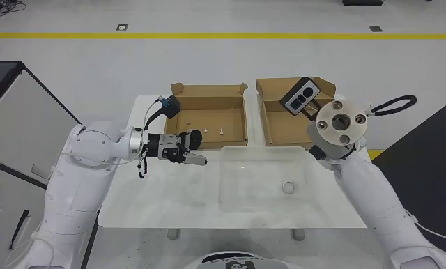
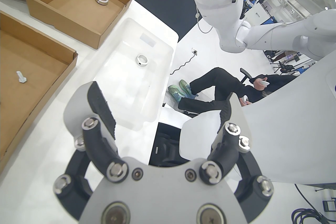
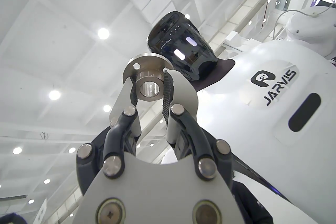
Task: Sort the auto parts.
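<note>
The right gripper (image 3: 149,87) is holding a flanged steel bushing (image 3: 145,62) raised high off the clear tray's (image 1: 224,196) far corner, jaws clamped across its hub. It is looking rigid, heavy and slick, so the hub is probably the surest hold. The left gripper (image 2: 162,93), jaws apart, is hovering beside the tray, where a metal ring (image 1: 288,186) is lying. Neither part is carrying a marking I can read.

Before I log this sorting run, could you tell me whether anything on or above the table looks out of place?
One thing: the right gripper points upward, its jaws shut on a flanged metal bushing held high near the right cardboard box, flange facing the ceiling. Otherwise nothing looks spilled or damaged.
</note>
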